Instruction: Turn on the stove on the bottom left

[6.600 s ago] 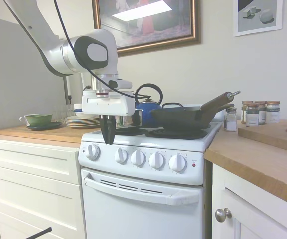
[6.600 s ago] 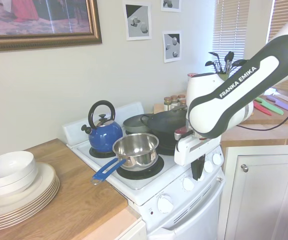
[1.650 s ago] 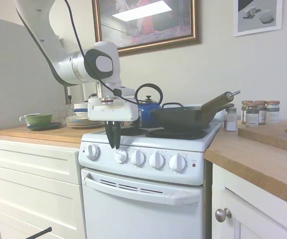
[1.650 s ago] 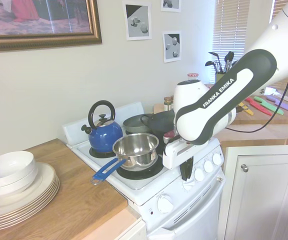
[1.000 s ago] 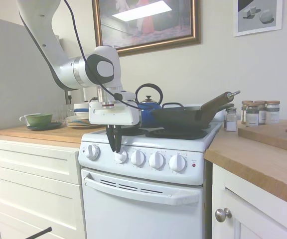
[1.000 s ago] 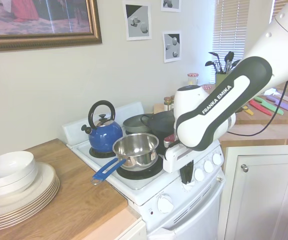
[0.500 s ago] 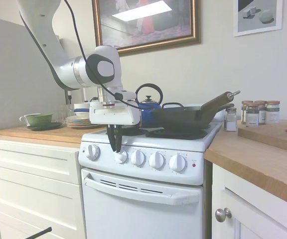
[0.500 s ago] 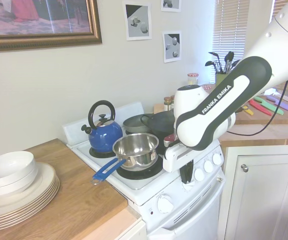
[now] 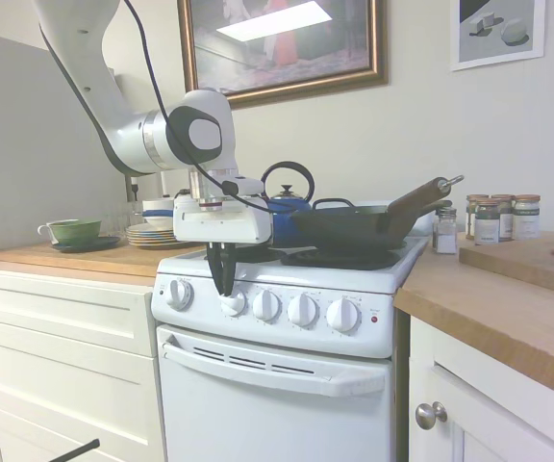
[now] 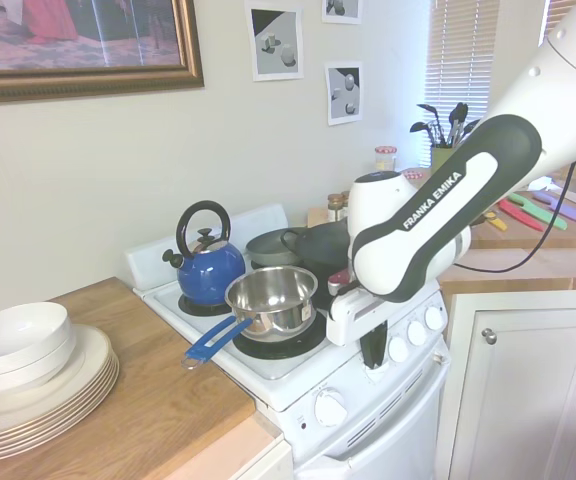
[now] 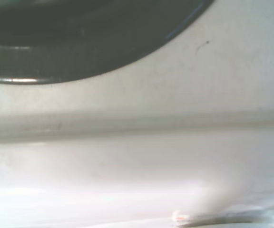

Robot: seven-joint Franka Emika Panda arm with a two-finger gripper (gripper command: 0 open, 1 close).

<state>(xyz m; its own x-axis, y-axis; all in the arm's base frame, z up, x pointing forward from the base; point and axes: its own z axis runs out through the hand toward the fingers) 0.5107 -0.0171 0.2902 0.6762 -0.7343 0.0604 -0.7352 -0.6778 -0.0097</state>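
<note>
End effector (image 9: pixel 224 292) is at my second knob (image 9: pixel 232 304) from left on stove (image 9: pixel 287 375) front; neighbouring knobs crowd close, open room below.

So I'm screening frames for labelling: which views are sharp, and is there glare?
First exterior view: sharp, a ceiling light glares in the framed picture. Second exterior view: sharp, window blinds bright. Wrist view: blurred, only the white stove and a dark burner edge.

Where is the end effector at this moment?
In the first exterior view the end effector is at the stove's control panel, its dark fingers pointing down onto the second knob from the left, just below the stovetop edge.
</note>
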